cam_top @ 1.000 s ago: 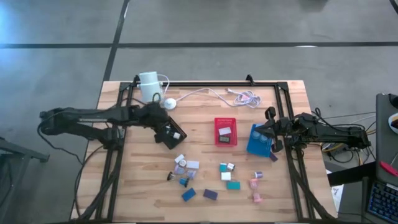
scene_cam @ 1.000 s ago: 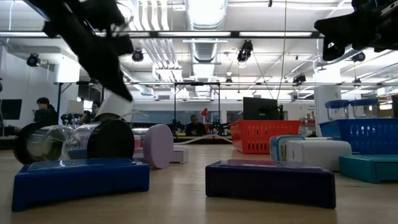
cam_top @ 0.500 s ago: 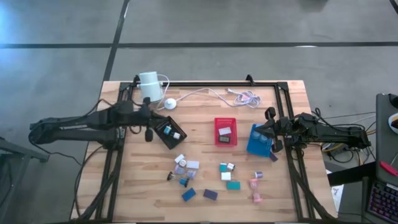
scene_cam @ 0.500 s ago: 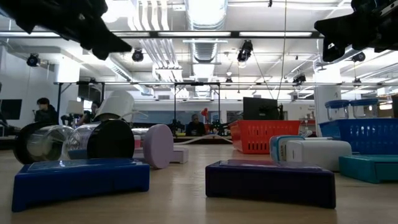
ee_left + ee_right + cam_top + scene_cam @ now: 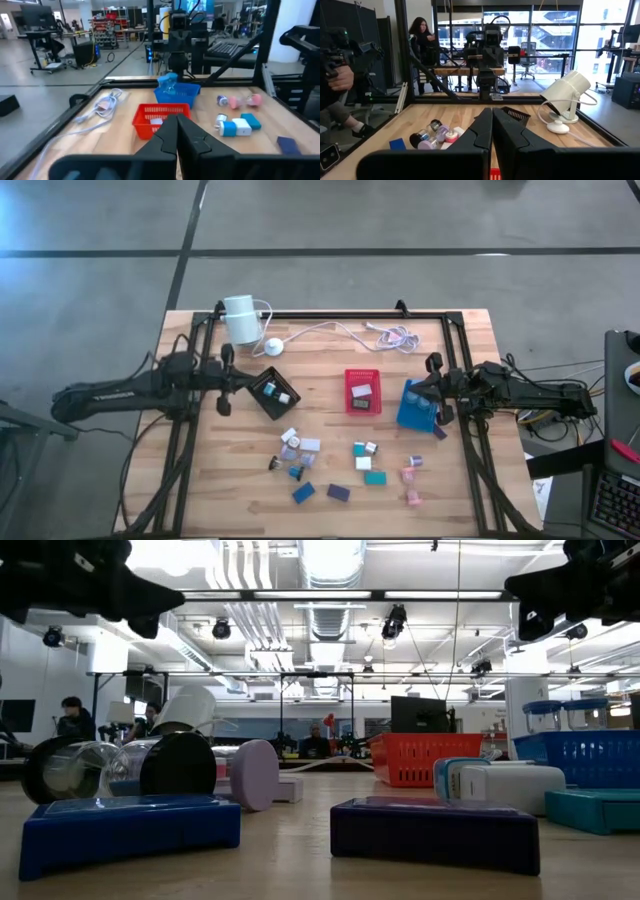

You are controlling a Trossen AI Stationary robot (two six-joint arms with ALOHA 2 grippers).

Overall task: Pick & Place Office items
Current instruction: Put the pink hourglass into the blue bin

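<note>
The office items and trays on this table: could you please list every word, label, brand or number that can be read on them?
None can be read.
Office items: plain coloured faces, no legible marks.
Red tray: the white pieces inside show nothing readable.
Black tray and blue tray: no lettering visible.
White cylinder: no visible label.
Monitors and shelves in the room behind the table: too small and blurred to read.

My arms (image 5: 130,388) dark; table (image 5: 200,500) pale wood w/ black frame; trays black (image 5: 272,393), red (image 5: 363,391), blue (image 5: 414,406); office items (image 5: 338,493) teal, blue, purple, white, pink; white cylinder (image 5: 240,319) + cable
</note>
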